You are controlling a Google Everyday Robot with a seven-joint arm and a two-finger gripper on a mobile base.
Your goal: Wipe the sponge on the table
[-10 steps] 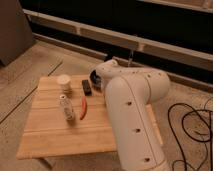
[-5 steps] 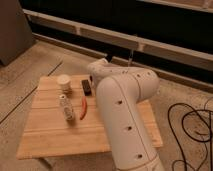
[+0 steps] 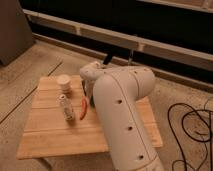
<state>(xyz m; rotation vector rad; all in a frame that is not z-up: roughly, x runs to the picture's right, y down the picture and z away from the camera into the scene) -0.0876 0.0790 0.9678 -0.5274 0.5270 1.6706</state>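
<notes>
Wooden table [image 3: 50, 136], speckled floor [image 3: 27, 67], gripper behind arm [image 3: 125, 117]

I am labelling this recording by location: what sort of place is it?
Probably a robot lab or workshop: bare speckled floor, loose black cables, a low wooden table. The gripper is hidden behind the white arm.

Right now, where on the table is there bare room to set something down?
The near planks of the table, in front of the bottle and chili, are bare; so is the left strip beside the cup. It is crowded between chili and arm, which hides the pincer at the far side.
</notes>
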